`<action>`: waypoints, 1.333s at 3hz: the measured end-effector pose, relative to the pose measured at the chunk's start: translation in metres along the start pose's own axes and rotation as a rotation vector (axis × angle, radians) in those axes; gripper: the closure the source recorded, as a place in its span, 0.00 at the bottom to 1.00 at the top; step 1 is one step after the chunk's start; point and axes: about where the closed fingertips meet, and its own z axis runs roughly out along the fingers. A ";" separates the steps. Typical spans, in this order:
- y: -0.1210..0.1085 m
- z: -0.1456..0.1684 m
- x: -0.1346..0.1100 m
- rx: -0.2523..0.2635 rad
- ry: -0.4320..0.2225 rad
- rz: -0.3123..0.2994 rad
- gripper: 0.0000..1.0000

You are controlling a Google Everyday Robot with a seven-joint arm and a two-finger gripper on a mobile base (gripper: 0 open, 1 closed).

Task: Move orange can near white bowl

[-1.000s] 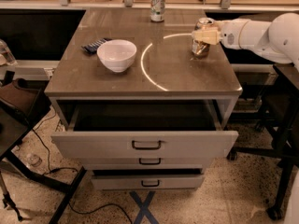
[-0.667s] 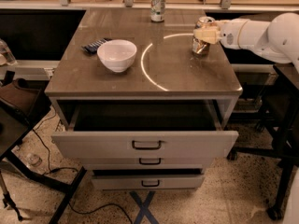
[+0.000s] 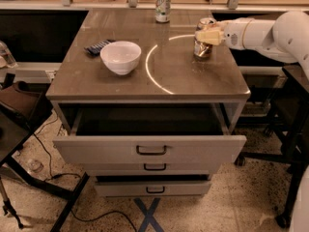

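Now: gripper [image 3: 208, 35] at orange can [image 3: 203, 47], right side of bench [image 3: 145, 88].
We see the can upright on the bench, well apart from the white bowl [image 3: 120, 57] at left. The gripper sits against its upper part, likely so it can be lifted clear; it is clamped. The can looks coppery, shiny and dented, with a silver top.
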 end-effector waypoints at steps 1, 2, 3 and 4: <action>0.023 0.001 -0.014 -0.022 0.027 -0.041 1.00; 0.061 -0.008 -0.024 -0.058 0.033 -0.073 1.00; 0.110 -0.020 -0.013 -0.105 0.026 -0.071 1.00; 0.155 -0.025 0.007 -0.171 0.027 -0.055 1.00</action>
